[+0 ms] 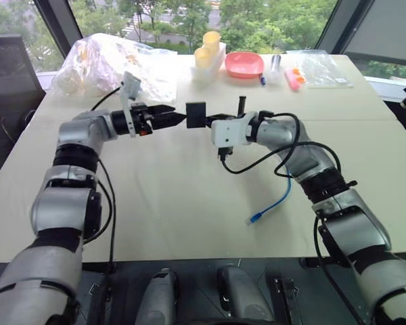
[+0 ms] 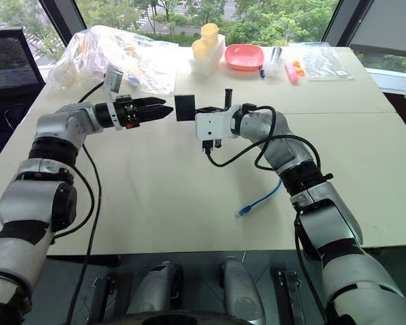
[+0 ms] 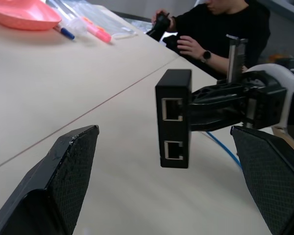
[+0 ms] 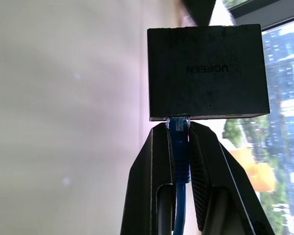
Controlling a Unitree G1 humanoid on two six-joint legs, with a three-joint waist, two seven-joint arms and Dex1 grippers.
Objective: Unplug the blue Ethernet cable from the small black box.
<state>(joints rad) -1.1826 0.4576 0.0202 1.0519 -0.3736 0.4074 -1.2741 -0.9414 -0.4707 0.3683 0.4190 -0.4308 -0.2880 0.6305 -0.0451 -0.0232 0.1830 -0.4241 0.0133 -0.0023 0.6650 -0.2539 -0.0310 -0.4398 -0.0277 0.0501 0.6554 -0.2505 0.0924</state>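
Fingers of the right hand [image 4: 180,161] are clamped on the blue Ethernet cable [image 4: 180,152] just behind its plug, which sits in the small black box [image 1: 195,115], held above the table [image 1: 189,196]. Facing the box's two empty sockets, the left hand [image 1: 178,119] hovers just beside it, fingers spread apart.

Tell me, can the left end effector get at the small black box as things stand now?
Probably yes. The left end effector is open and points straight at the small black box, which the right end effector holds up above the table by the plug of the blue Ethernet cable. Nothing stands between them.
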